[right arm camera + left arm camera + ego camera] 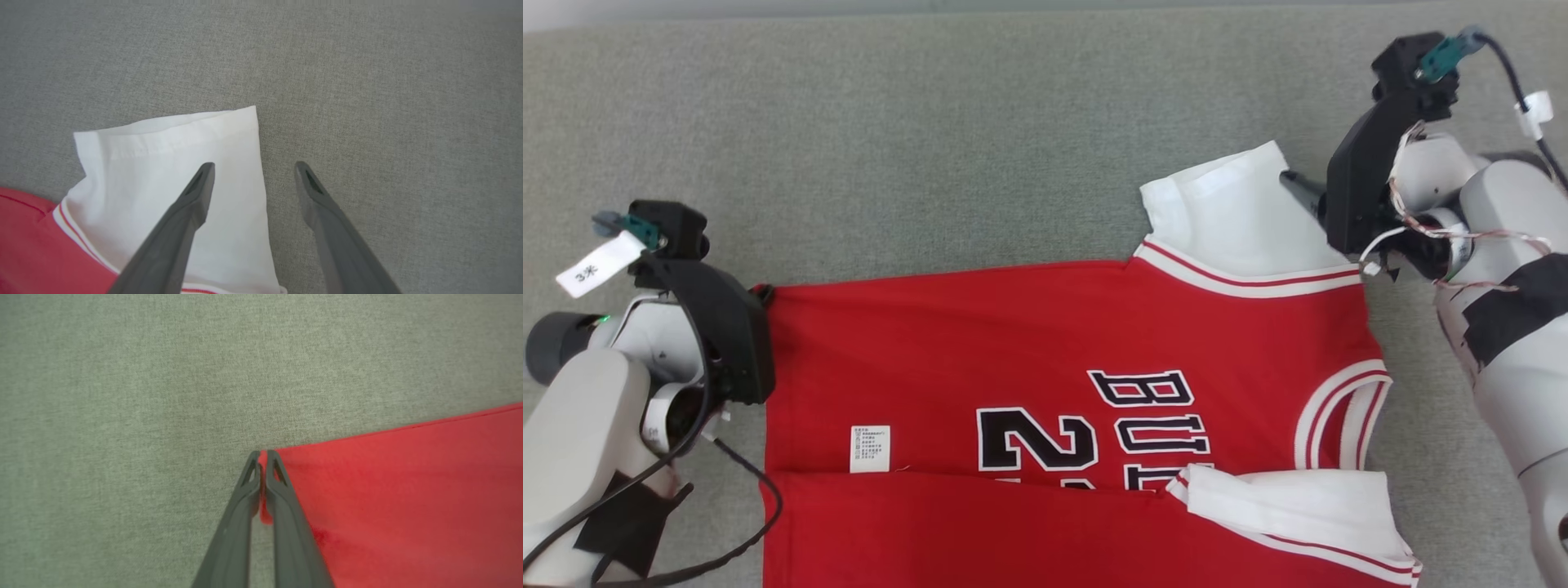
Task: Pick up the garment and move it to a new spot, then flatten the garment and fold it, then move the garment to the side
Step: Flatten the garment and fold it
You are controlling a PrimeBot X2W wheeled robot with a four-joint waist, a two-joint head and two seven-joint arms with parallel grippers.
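The garment [1013, 343] is a red jersey with white sleeves and black lettering, lying on the grey surface with its lower part folded over. My left gripper [765, 292] is at its left corner. In the left wrist view the left gripper [263, 454] is shut on the garment's red corner [408, 498]. My right gripper [1298, 188] hovers at the upper white sleeve [1233, 212]. In the right wrist view the right gripper [254, 165] stands open and straddles the sleeve's [163, 155] right edge, with one finger over the cloth and the other over bare surface.
Grey woven fabric [931, 147] covers the whole work surface, with its far edge along the top of the head view. A white paper tag [596, 265] hangs from the left wrist and a black cable [743, 523] loops beside the garment's lower left.
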